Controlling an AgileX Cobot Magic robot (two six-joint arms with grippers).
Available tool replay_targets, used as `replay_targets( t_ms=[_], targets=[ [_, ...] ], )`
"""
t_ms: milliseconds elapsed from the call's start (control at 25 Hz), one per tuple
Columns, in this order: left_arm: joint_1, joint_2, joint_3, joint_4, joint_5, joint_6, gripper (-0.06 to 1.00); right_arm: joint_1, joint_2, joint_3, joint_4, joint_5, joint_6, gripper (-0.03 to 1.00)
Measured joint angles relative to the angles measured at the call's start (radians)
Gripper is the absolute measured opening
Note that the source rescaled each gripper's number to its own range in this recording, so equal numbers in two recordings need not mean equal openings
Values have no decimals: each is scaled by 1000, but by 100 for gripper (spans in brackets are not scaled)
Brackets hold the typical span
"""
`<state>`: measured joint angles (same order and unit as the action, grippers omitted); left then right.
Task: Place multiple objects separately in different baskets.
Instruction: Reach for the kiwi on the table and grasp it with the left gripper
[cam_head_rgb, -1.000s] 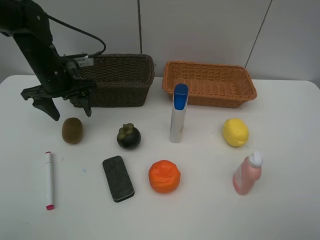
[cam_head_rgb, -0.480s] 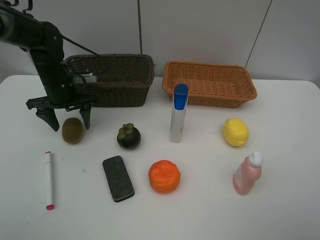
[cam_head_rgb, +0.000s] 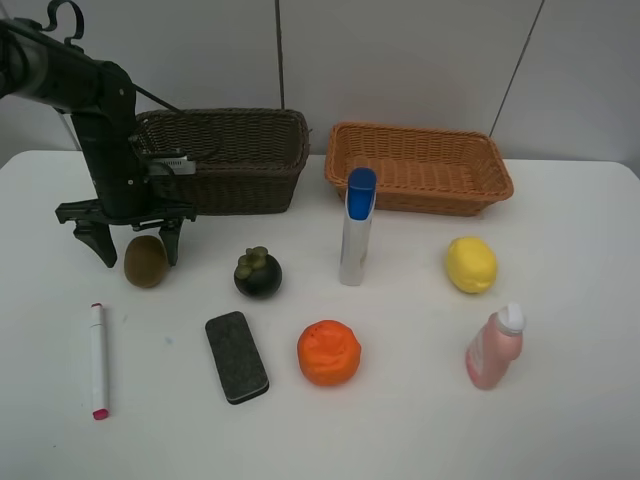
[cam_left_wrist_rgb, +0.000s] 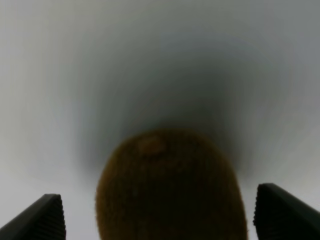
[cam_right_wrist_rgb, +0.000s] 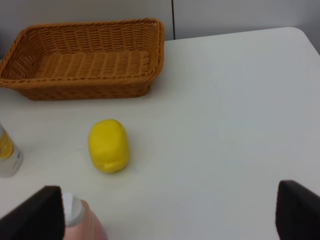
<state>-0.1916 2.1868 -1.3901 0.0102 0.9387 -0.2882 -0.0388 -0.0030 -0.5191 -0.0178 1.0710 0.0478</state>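
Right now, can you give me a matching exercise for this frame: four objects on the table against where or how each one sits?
Things:
1. kiwi
2. blue-capped tube
3. marker
4. lemon

Places or states:
A. standing upright
B. lying flat at the front left
C. inside the open left gripper
D. just behind the pink bottle

Pairs: 1-C, 2-A, 3-B, 4-D.

White table (cam_head_rgb: 560, 430) bears eight objects (cam_head_rgb: 329, 352), two baskets (cam_head_rgb: 420, 168).

1 yellow lemon (cam_right_wrist_rgb: 108, 145) lies near the orange-tan basket (cam_right_wrist_rgb: 82, 65) (not touching), on white table (cam_right_wrist_rgb: 225, 125)
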Motion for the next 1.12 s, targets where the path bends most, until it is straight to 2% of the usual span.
replay_targets(
  t_ms=[280,360,480,960,1120],
  targets=[
    [0,9,0,4,-44,0,98,0,0,0,0,0,0,100],
    [0,9,0,5,-50,0,88,0,0,0,0,0,0,100],
    [0,9,0,7,-52,0,61,0,0,0,0,0,0,100],
    [0,-8,-3,-10,-17,3,62,0,0,0,0,0,0,100],
    [0,-75,3,-55,-11,15,62,0,0,0,0,0,0,100]
  ],
)
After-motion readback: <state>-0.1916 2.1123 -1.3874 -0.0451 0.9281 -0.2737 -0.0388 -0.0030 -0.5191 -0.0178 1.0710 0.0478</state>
